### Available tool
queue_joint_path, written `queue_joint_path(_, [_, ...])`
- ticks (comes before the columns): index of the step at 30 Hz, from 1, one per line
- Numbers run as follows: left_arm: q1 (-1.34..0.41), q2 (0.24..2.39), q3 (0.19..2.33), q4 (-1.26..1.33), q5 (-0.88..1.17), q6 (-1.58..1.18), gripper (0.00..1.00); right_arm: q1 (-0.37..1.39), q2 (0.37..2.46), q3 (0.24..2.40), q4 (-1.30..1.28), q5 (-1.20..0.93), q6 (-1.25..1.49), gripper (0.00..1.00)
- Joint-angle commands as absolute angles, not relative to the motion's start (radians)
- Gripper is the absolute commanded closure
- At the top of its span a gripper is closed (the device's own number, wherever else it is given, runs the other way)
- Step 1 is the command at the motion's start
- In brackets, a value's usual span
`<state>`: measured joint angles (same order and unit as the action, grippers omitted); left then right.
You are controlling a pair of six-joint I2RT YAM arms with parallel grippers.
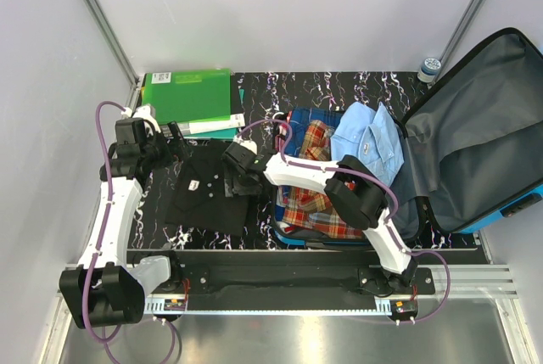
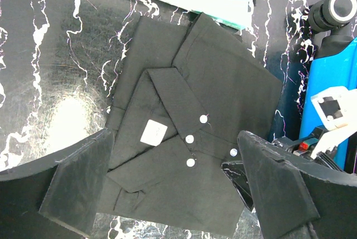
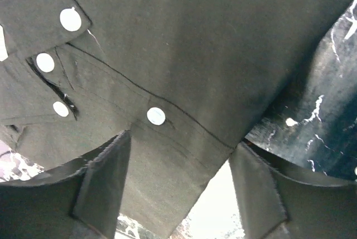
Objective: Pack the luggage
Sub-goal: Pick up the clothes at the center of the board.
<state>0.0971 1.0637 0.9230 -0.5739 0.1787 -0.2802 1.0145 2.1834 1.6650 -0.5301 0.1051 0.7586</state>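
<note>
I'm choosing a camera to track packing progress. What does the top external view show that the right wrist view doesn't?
Only top external: the open luggage holding a plaid shirt and a light-blue shirt, plus green folders. Only right wrist: the right gripper open astride an edge of the black shirt, stitching visible. Both: that shirt, on the table.

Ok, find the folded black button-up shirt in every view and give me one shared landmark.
Top external: the folded black button-up shirt lies left of centre on the table, left of the open blue suitcase.
Left wrist: it fills the middle, with its collar and white buttons showing.
Right wrist: it fills most of the frame, close up.
Shared landmark: the black white-veined tabletop beside the shirt.
</note>
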Motion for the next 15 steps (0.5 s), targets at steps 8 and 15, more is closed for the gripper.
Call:
queue_joint_path(8, [0.097, 1.062, 0.923, -0.537, 0.184, -0.270, 0.01, 1.017, 2.247, 1.697, -0.491, 0.117, 0.747, 0.72])
queue_joint_path(15, [0.094, 1.052, 0.925, -0.535, 0.189, -0.272, 0.01, 1.017, 2.177, 1.716, -0.531, 0.137, 0.673, 1.00])
